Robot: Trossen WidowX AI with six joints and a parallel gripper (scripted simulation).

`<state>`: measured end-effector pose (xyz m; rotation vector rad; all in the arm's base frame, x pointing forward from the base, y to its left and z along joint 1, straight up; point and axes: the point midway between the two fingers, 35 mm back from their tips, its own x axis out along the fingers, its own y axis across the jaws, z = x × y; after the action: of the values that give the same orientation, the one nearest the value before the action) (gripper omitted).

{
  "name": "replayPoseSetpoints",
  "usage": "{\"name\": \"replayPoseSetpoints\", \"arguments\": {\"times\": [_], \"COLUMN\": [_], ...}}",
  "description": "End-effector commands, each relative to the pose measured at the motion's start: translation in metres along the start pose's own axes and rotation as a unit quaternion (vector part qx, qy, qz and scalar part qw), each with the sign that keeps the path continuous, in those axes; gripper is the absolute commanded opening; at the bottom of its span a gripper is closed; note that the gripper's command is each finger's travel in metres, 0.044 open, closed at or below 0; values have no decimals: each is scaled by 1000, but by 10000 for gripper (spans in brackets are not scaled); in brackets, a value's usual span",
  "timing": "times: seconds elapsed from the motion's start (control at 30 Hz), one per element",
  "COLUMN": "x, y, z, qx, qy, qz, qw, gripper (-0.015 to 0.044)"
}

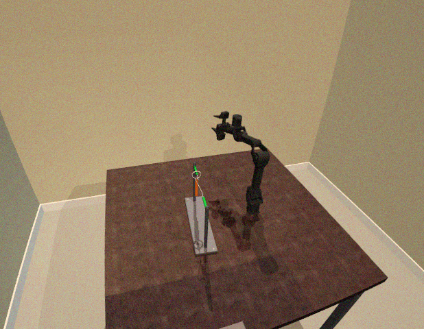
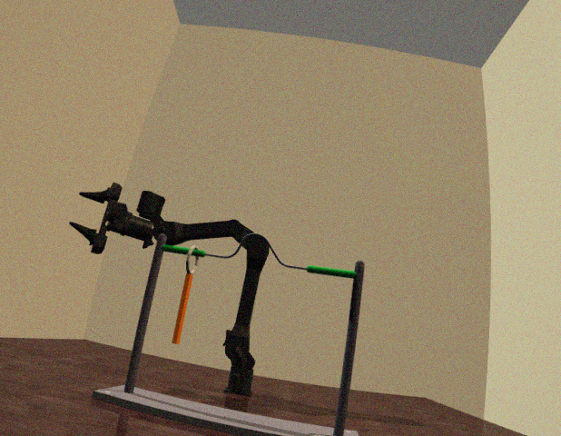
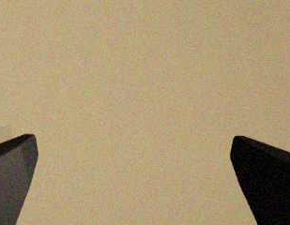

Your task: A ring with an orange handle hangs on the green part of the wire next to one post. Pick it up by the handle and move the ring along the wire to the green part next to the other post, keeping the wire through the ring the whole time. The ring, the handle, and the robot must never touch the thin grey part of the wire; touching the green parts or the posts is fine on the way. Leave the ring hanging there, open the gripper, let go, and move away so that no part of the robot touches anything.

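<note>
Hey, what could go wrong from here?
The ring hangs near the inner end of its green section, so a nudge could put it on the grey wire. The open gripper points away from the handle; swinging back, the arm might clip the wire.
</note>
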<state>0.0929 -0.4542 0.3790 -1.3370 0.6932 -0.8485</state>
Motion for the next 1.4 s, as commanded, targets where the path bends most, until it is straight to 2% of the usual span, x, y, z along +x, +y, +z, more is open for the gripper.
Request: {"name": "replayPoseSetpoints", "arguments": {"times": [0.0,0.27,0.8,1.37], "x": [-1,-30,-128,-239], "y": [1,36,136,265], "z": [2,76,195,255], "qx": [3,121,351,521], "qy": [-1,-61,-151,-173], "qz": [1,44,181,356], "qw": [1000,990,906,756], "gripper": [374,164,160,160]}}
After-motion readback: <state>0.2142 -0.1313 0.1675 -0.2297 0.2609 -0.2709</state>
